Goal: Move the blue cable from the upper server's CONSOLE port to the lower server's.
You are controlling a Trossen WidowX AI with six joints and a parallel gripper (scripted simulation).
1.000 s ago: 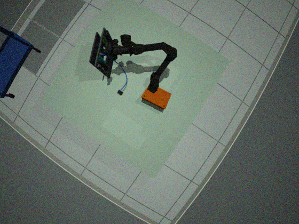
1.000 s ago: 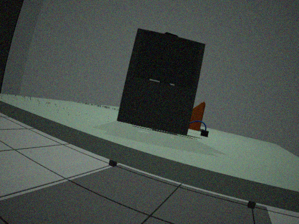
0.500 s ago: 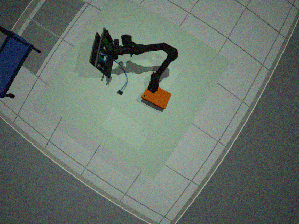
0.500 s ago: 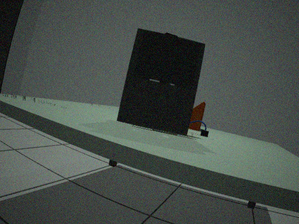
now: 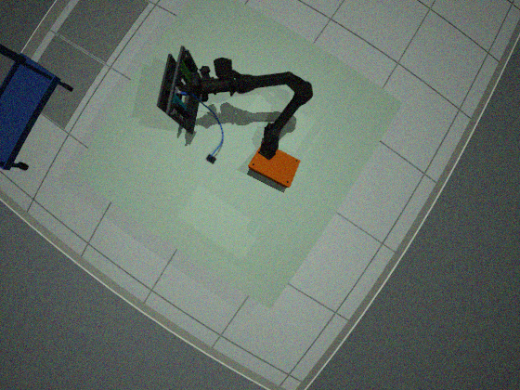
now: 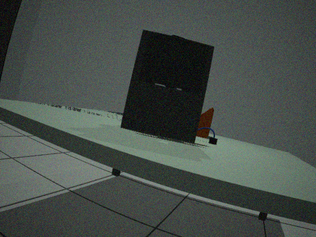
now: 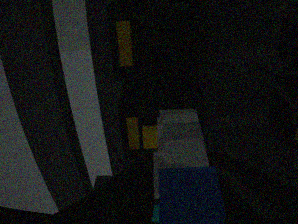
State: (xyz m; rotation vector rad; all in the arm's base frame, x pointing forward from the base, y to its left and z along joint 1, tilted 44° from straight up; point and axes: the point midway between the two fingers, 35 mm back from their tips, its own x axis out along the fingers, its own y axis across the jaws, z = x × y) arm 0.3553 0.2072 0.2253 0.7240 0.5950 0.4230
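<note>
A blue cart (image 5: 28, 99) is seen at nine o'clock on dimly lit, dark-lined floor tiles (image 5: 362, 186), and a plain grey wall (image 6: 254, 70) is shown at two o'clock in the exterior view.

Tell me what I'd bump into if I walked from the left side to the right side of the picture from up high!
A blue cart, then the dark server rack, then the small black block at the cable's end, then the orange plate.
</note>
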